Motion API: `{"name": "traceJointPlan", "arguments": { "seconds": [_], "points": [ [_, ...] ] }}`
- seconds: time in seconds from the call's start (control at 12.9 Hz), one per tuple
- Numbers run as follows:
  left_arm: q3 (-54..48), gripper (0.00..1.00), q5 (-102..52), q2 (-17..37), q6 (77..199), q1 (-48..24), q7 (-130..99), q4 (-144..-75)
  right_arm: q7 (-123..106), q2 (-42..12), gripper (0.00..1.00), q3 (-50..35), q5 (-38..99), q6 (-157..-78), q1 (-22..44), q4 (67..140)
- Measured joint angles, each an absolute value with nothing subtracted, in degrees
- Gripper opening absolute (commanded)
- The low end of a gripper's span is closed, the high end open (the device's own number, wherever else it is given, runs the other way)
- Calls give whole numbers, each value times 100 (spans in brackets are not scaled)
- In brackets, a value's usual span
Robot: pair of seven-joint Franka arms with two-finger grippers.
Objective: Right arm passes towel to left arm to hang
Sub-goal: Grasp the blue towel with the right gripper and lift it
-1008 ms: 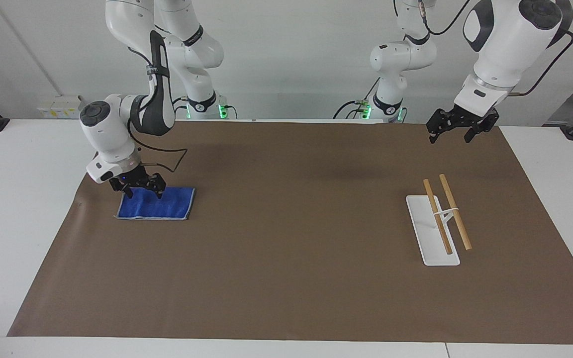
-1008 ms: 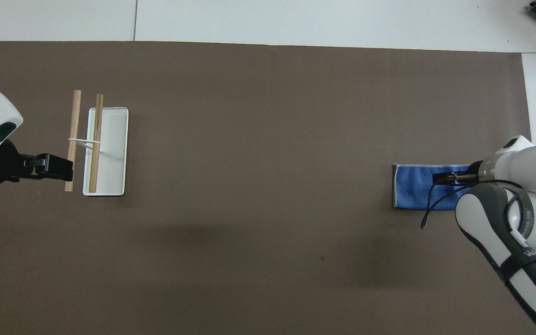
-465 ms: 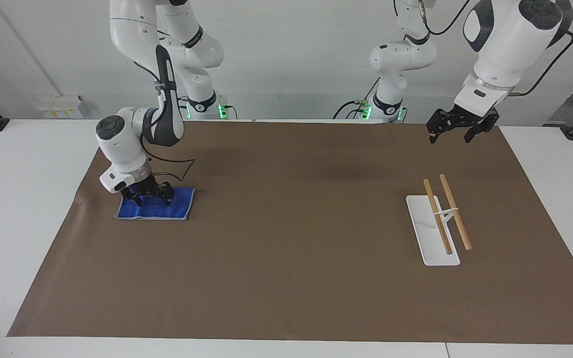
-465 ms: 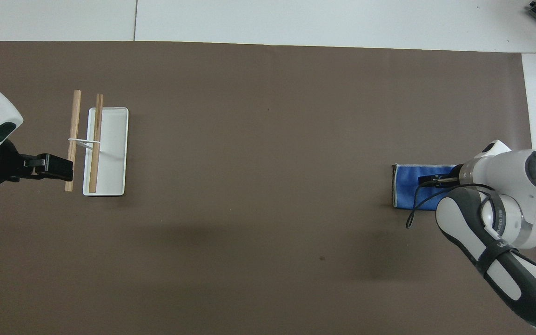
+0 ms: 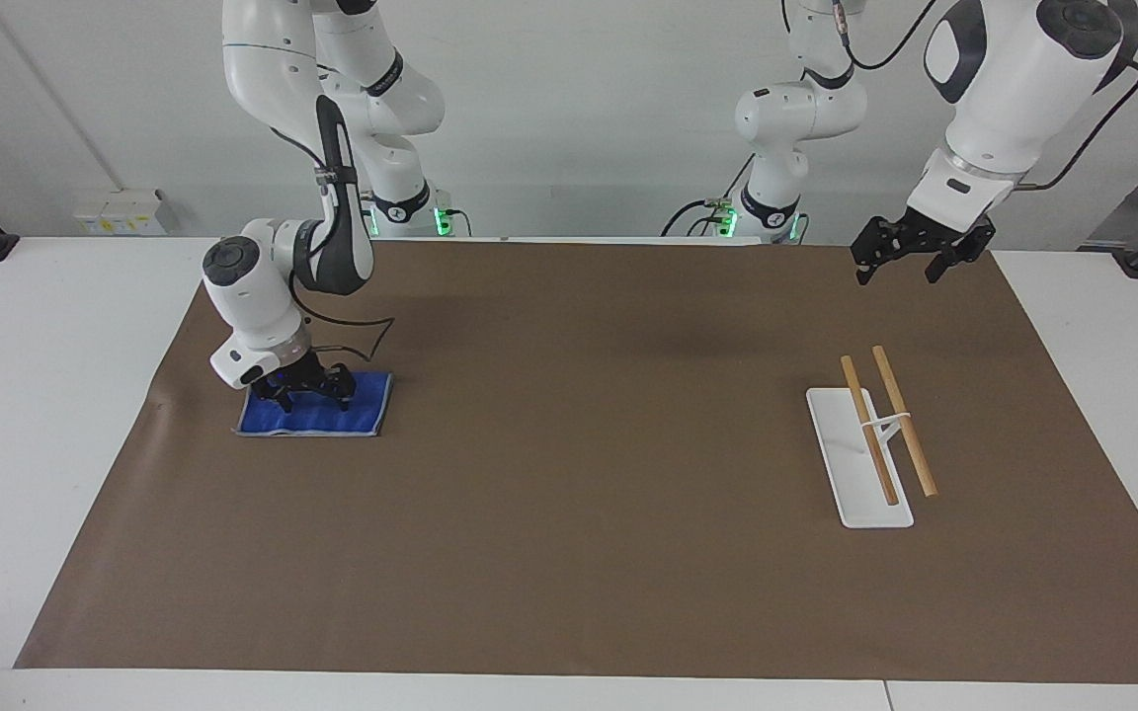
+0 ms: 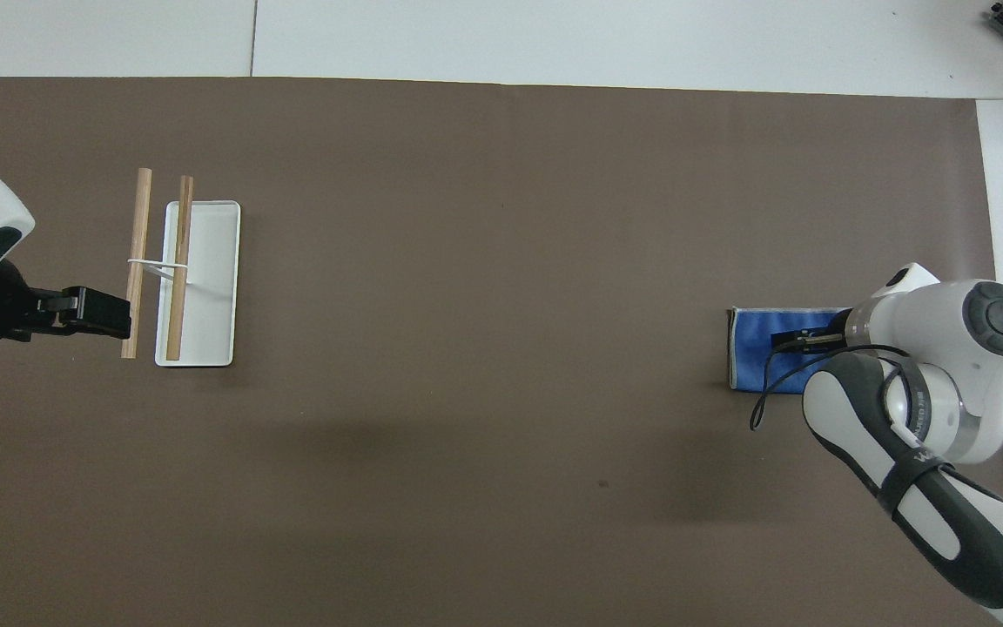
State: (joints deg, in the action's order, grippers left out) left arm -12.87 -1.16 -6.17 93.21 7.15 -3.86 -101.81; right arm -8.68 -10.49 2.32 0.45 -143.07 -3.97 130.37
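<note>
The blue towel (image 5: 312,419) lies flat on the brown mat at the right arm's end; it also shows in the overhead view (image 6: 756,350). My right gripper (image 5: 312,395) is down on the middle of the towel, its fingers spread with the tips pressing into the cloth, which looks slightly rippled. In the overhead view the right gripper (image 6: 802,340) covers the towel's end toward the right arm. My left gripper (image 5: 910,262) is open and empty, and waits in the air over the mat's edge at the left arm's end, beside the rack in the overhead view (image 6: 99,312).
A white rack base (image 5: 844,459) with two wooden rods (image 5: 903,420) on a thin stand is at the left arm's end; it also shows in the overhead view (image 6: 214,287). The brown mat (image 5: 579,474) covers most of the white table.
My right gripper has come down and moved toward the left arm's end across the towel. The towel has slid slightly that way and rippled. The left arm has barely moved.
</note>
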Motion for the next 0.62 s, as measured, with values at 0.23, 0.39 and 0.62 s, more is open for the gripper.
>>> {"name": "traceJointPlan", "arguments": {
  "seconds": [0.23, 0.39, 0.62],
  "points": [
    [-1287, 100, -116, -617, 9321, 715, -391, -10181, -868, -1050, 74, 233, 45, -14307, -398, 13052],
    [-1287, 100, -116, -617, 9321, 715, -391, -10181, -868, -1047, 22, 233, 45, -14308, -398, 13055],
    [-1287, 100, -116, -617, 9323, 715, -391, -10181, -868, -1012, 0, 232, 45, -14308, -397, 13034]
  ]
}}
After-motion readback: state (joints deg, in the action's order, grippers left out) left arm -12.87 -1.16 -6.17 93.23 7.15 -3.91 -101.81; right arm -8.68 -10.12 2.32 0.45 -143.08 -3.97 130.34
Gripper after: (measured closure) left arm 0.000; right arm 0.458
